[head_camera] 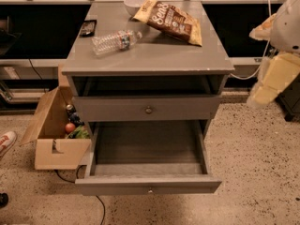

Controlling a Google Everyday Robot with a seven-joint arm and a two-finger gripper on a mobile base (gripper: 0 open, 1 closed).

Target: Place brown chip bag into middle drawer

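Note:
The brown chip bag [171, 22] lies flat at the back right of the grey cabinet top [154, 60]. The middle drawer [147, 184] is the lower drawer front; it is pulled out wide and its inside is bare. The drawer front above it [148, 109] is shut. My gripper [265, 90] hangs at the right edge of the view, beside the cabinet's right side, higher than the cabinet top and well clear of the bag. It holds nothing that I can see.
A clear water bottle [115, 41] lies on the cabinet top left of the bag. A white bowl [135, 3] and a small black object [88, 28] sit at the back. An open cardboard box [51, 139] stands on the floor to the left, beside the open drawer.

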